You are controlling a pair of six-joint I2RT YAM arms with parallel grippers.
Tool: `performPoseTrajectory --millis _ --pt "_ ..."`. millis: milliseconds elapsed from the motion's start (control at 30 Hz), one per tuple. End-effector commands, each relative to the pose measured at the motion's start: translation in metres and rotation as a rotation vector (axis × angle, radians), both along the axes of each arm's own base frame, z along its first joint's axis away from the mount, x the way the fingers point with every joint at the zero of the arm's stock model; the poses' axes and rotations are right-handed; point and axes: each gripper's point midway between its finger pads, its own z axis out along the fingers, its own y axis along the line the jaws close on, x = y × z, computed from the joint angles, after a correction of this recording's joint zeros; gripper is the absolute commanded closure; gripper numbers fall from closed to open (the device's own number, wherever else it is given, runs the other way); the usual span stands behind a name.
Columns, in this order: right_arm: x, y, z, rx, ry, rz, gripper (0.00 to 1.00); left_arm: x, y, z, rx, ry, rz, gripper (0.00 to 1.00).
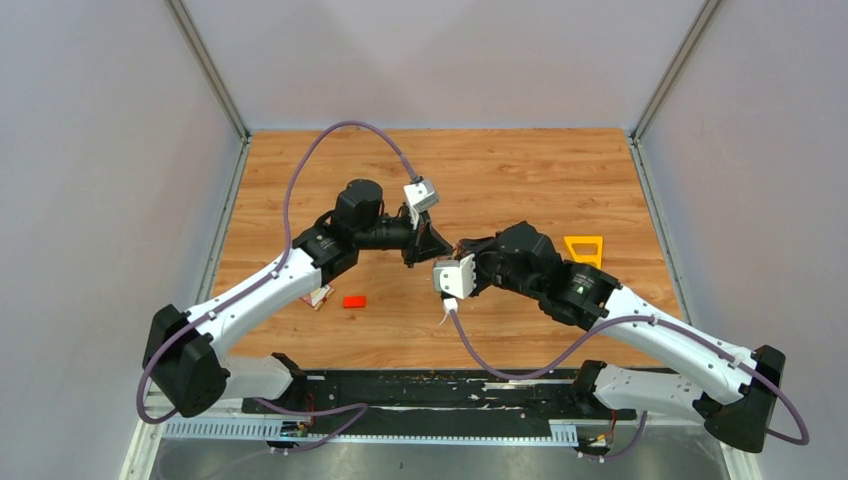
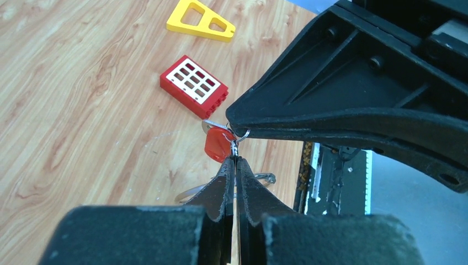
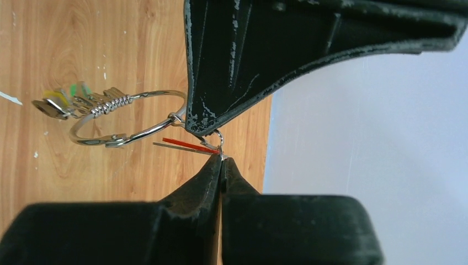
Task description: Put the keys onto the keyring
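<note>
Risk, key dropped: the red-headed key (image 2: 217,144) is carried only by a small wire loop (image 3: 219,138) pinched at the very tips of the right jaws. A slight twist or slackening is judged enough for it to fall to the worktop (image 2: 83,138).
Risk, loop refused: both pairs of tips are crowded onto one spot, so no opening in the keyring (image 3: 132,118) can be seen from either wrist view. The loop could be pushed against closed wire and sprung off.
Risk, ring turning: the keyring is thin and is loaded on its far side by the bunch of keys (image 3: 66,100). It could be rotated in the grip by that weight.
Risk, collision: the tips are touching or nearly so, and one finger could be driven into the other by a sideways correction.
Left jaws: clenched. The keyring appears to be clamped between them, with its wire passing behind the fingers.
Right jaws: clenched, apparently on the loop of the red-headed key.
Red-headed key position: between the two pairs of tips, just beside both.
Keyring position: at the left jaws' tip, extending away from the right jaws.
Bunch of keys position: threaded on the keyring, well apart from both pairs of tips.
Bystanders: the red block with white squares (image 2: 194,86) and the yellow piece (image 2: 200,21) are noted beyond the jaws, apart from the work.
</note>
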Motion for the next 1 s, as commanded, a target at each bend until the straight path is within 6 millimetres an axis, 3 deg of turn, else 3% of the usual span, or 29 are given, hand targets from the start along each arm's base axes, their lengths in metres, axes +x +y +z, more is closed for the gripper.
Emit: performPoseTrajectory --millis 0,100,300,567,833,967 --pt "0.02 -0.018 0.027 -0.009 -0.159 -0.118 1.0 0.003 -0.004 -0.004 0.044 -0.016 -0.036 0.91" --pt "0.021 -0.019 0.026 -0.022 -0.169 -0.127 1.0 0.007 -0.007 -0.009 0.061 -0.021 -0.045 0.75" --pt "0.026 -0.025 0.011 -0.083 -0.178 -0.148 1.0 0.013 -0.001 -0.024 0.13 -0.087 -0.055 0.54" --pt "0.025 -0.013 0.001 -0.128 -0.149 -0.116 1.0 0.038 0.039 -0.021 0.158 -0.225 0.089 0.3" --pt "0.01 0.037 -0.001 -0.088 -0.005 -0.021 1.0 0.054 0.084 -0.014 0.237 -0.333 0.232 0.23" --pt "0.007 0.041 -0.007 -0.086 0.032 -0.018 1.0 0.058 0.095 -0.021 0.29 -0.353 0.27 0.22"
